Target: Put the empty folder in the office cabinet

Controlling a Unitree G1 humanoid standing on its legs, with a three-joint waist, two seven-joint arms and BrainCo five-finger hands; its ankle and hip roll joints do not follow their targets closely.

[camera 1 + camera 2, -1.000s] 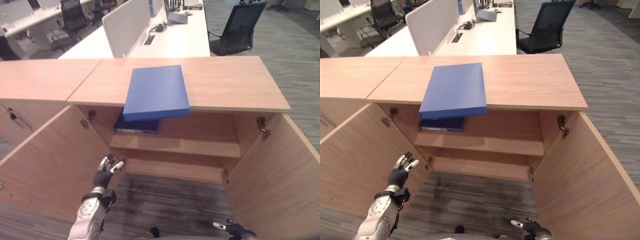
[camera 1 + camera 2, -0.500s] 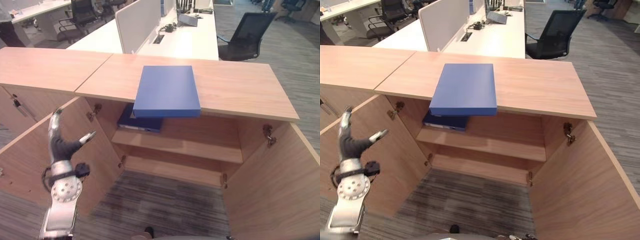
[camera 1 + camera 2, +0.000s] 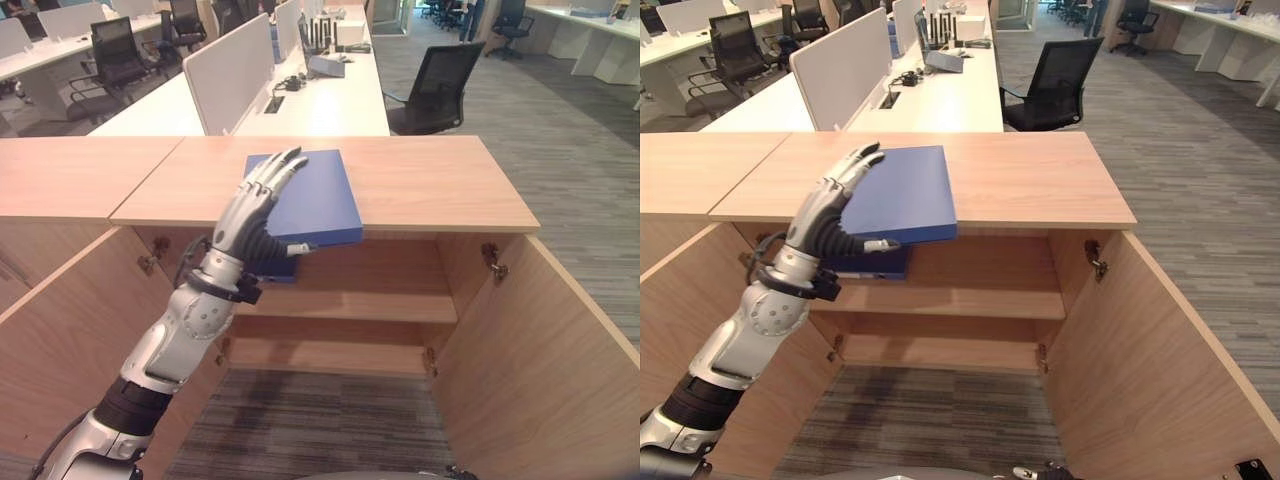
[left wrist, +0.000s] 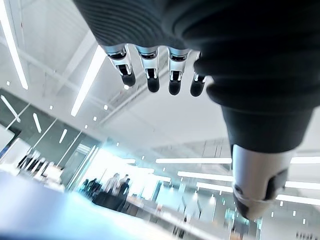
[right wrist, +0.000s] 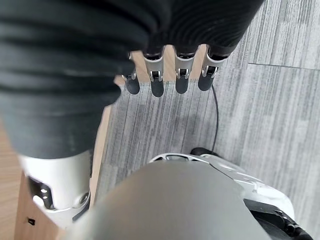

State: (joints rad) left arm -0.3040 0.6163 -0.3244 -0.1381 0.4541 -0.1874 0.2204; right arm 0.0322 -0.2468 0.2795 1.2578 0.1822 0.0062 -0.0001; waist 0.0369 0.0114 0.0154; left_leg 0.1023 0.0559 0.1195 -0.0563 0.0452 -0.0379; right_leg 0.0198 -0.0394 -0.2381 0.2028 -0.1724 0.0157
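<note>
- The blue folder lies flat on top of the office cabinet. Its near edge hangs over the front edge of the cabinet top, above the open compartment.
- The long axis of the folder runs from the front of the cabinet top toward the back, so a short edge faces the robot.
- The left hand is at the left near part of the folder. Its fingers are straight and spread, reaching over the folder's left side, and the thumb is stretched out just under the overhanging edge. The hand is released and holds nothing; I cannot tell for sure if the fingers touch the cover.
- The folder lies ahead of this hand and a little to its right. The left hand is clearly the nearer one, so I judge that the grasp will be on the overhanging edge.
- The right hand hangs low, well apart from the cabinet, with fingers relaxed over the carpet floor.
- Inside the cabinet, a second blue folder lies on the upper shelf, partly hidden behind the left hand and the overhanging folder.
- Both cabinet doors stand open, and the bottom of the compartment is easy to see.
</note>
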